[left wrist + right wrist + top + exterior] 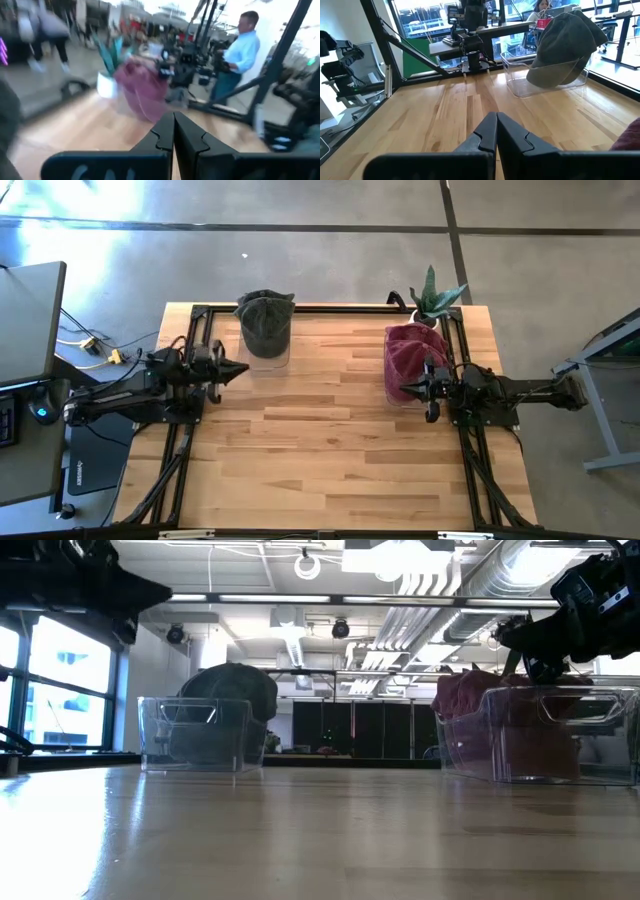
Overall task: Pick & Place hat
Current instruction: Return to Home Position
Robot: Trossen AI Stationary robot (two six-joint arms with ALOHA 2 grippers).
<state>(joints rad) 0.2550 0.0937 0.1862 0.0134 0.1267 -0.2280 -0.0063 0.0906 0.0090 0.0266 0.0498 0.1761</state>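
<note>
A grey-green hat lies over a clear bin at the table's far left; in the right wrist view the hat drapes over the bin's rim. A dark red hat sits in a second clear bin at the far right. My left gripper is shut, beside the left bin on its left side and raised above the table. My right gripper is shut, raised over the near part of the red hat's bin. Both touch nothing.
A potted plant stands at the far right corner behind the red hat's bin. A black frame runs along the table's far and side edges. The wooden table top between and in front of the bins is bare. A person stands beyond the table.
</note>
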